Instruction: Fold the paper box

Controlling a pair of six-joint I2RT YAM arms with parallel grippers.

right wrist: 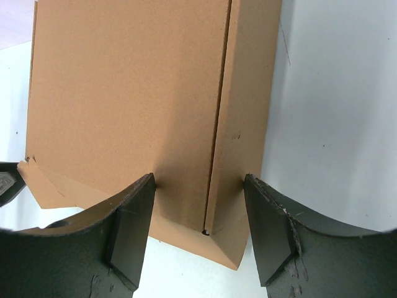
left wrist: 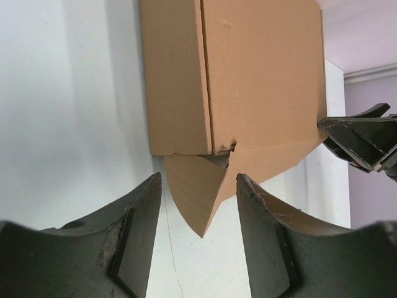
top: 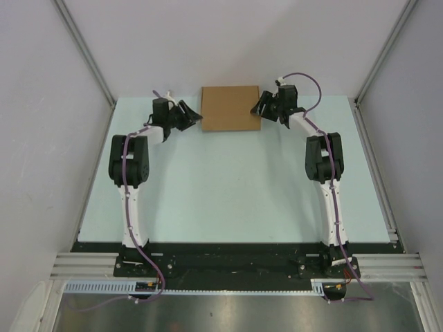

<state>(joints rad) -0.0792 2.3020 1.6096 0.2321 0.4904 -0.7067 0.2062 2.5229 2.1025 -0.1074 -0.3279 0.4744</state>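
Observation:
The paper box (top: 230, 108) is a flat brown cardboard carton lying at the far middle of the table. My left gripper (top: 195, 116) stands open at its left end. In the left wrist view a pointed side flap (left wrist: 195, 198) of the box (left wrist: 260, 74) pokes out between the left gripper's (left wrist: 198, 180) jaws without touching either finger. My right gripper (top: 258, 107) is open at the box's right end. In the right wrist view its jaws (right wrist: 198, 179) straddle a corner of the box (right wrist: 124, 93), with both fingertips at or against the cardboard. A small flap (right wrist: 229, 242) juts out below that corner.
The pale table (top: 228, 187) is bordered by grey walls on both sides and at the back, and the box lies close to the back wall. The right gripper's fingers (left wrist: 363, 143) show at the far end of the box in the left wrist view.

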